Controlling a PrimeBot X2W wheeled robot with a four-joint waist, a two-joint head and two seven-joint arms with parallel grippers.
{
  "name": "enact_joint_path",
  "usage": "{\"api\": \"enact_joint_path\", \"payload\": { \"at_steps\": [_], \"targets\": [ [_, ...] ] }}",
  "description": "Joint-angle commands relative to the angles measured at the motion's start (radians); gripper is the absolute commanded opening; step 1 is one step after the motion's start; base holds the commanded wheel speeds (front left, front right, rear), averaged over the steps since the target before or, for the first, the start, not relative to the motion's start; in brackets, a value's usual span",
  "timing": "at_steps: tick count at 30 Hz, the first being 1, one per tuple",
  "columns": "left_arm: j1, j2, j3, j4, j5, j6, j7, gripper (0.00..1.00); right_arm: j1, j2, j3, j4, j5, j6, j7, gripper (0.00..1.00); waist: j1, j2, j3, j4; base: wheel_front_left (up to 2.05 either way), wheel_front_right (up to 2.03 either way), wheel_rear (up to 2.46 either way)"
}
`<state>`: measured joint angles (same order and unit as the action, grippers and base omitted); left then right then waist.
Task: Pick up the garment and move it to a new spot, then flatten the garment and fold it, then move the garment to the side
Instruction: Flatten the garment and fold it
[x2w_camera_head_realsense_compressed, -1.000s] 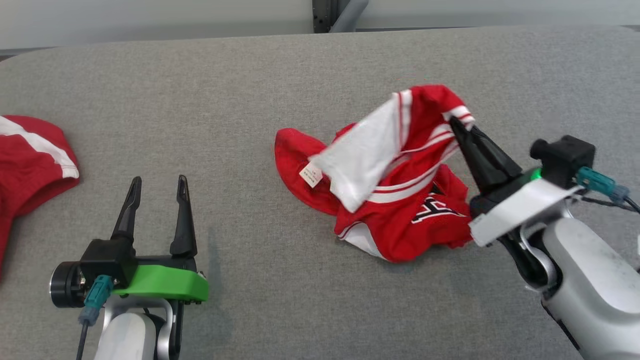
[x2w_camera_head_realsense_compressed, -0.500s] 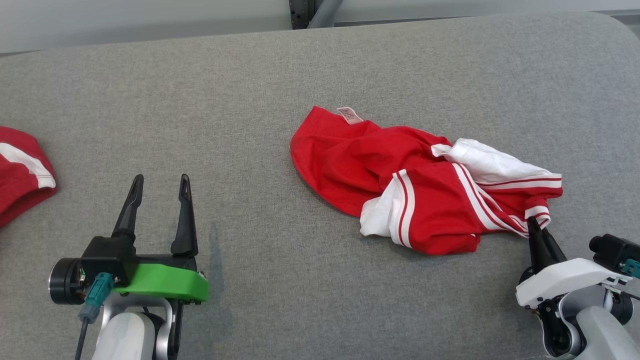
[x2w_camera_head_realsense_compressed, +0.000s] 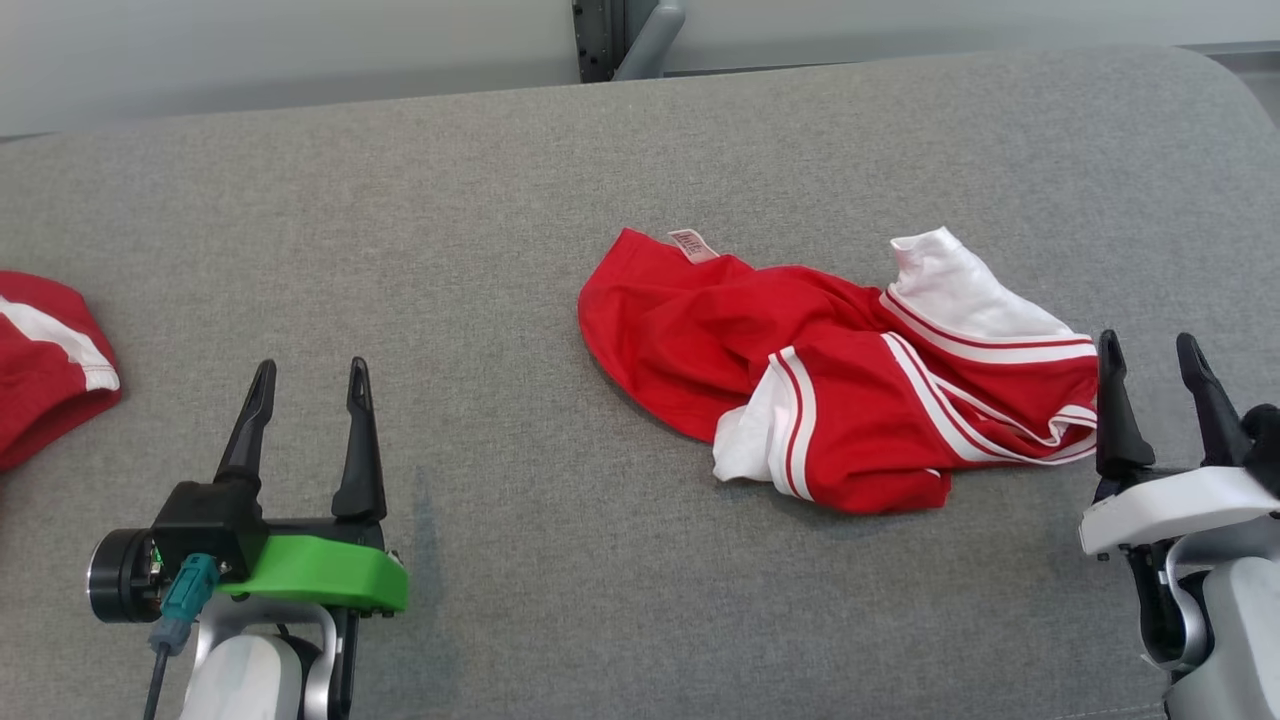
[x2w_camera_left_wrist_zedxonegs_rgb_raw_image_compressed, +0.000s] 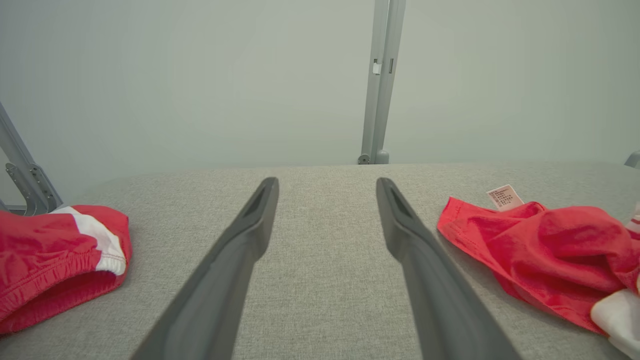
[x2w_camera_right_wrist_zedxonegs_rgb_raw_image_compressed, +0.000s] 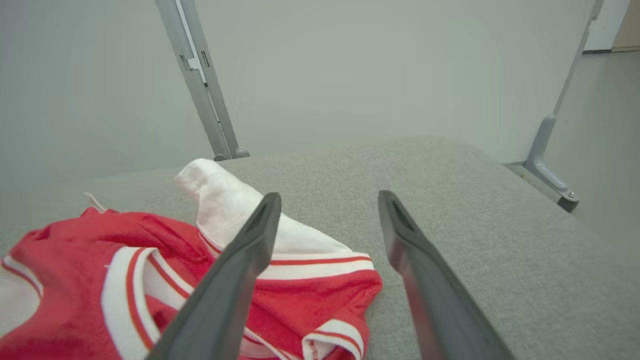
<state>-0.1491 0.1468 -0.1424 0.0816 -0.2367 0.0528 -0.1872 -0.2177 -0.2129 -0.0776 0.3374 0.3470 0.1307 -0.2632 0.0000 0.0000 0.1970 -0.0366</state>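
The crumpled red garment (x2w_camera_head_realsense_compressed: 850, 420) is seen just left of the right hand (x2w_camera_head_realsense_compressed: 1148, 343), whose fingers are spread apart; the left hand (x2w_camera_head_realsense_compressed: 311, 367) is likewise spread apart.

A: The crumpled red cloth garment (x2w_camera_head_realsense_compressed: 850, 400) has white panels, and thin red lines run through its white bands.
B: Its small sewn label (x2w_camera_head_realsense_compressed: 690, 243) is pale. The soft woven table cover (x2w_camera_head_realsense_compressed: 500, 200) is plain grey.
A: The bunched red cloth (x2w_camera_head_realsense_compressed: 45, 350) at the edge bears one white stripe.
B: The left gripper (x2w_camera_head_realsense_compressed: 311, 364) sets black fingers on a bright green mount; the right gripper (x2w_camera_head_realsense_compressed: 1147, 340) sets black on white.
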Motion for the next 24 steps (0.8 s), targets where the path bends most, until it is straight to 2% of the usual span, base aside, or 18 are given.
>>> {"api": "enact_joint_path", "payload": {
  "at_steps": [1,6,11,24],
  "targets": [
    [0.013,0.008,0.001,0.000,-0.002,0.006,-0.004,1.00,0.016,0.004,-0.005,-0.025,-0.035,0.000,-0.004,1.00,0.0000,0.0000,-0.011,-0.004,0.00,0.00,0.00],
    [0.027,0.015,0.001,0.005,-0.005,0.008,-0.005,1.00,0.054,0.041,0.013,-0.167,-0.138,0.000,-0.003,1.00,0.0000,0.0000,-0.044,-0.011,0.00,0.00,0.00],
    [0.061,0.019,-0.006,0.008,-0.011,0.011,0.002,1.00,0.121,0.074,0.047,-0.280,-0.186,0.000,0.041,1.00,0.0000,0.0000,-0.086,-0.021,0.00,0.00,0.00],
    [0.097,0.026,-0.018,-0.011,-0.020,0.022,0.026,1.00,0.202,0.109,0.060,-0.366,-0.174,0.000,0.093,1.00,0.0000,0.0000,-0.105,-0.047,0.00,0.00,0.00]
  ]
}}
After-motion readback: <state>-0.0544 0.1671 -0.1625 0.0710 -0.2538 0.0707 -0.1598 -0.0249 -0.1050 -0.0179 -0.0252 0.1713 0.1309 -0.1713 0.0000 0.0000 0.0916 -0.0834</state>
